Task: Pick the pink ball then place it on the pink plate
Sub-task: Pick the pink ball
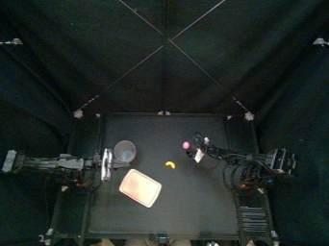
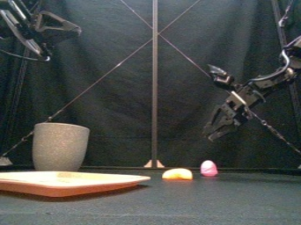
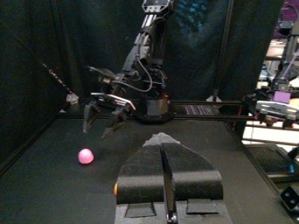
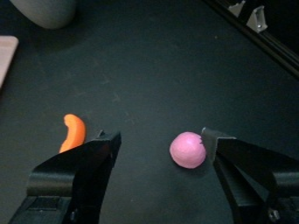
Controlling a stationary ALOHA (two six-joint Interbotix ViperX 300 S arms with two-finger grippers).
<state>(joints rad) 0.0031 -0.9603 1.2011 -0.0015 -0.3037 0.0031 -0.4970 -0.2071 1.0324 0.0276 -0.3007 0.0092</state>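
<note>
while the pink plate [image 1: 141, 188] lies nearest, toward the front-left corner of the table [image 1: 193, 207], an orange toy [image 1: 172, 164] sits mid-table and the pink ball [image 4: 188, 149] just beyond it, nothing touching it. the right fingers [image 4: 87, 166] hang spread wide above it, empty. the ball looks light, smooth and apt to roll; pinching across its widest middle seems safest. the left fingers [image 3: 146, 166], closed on nothing, rest by the left edge near a grey cup [image 1: 125, 149].

A robotics lab booth is indicated. A black table [image 1: 199, 207] is enclosed by black curtains [image 1: 77, 58]; a left arm [image 1: 52, 163] and a right arm [image 1: 257, 163] are mounted beside it.
</note>
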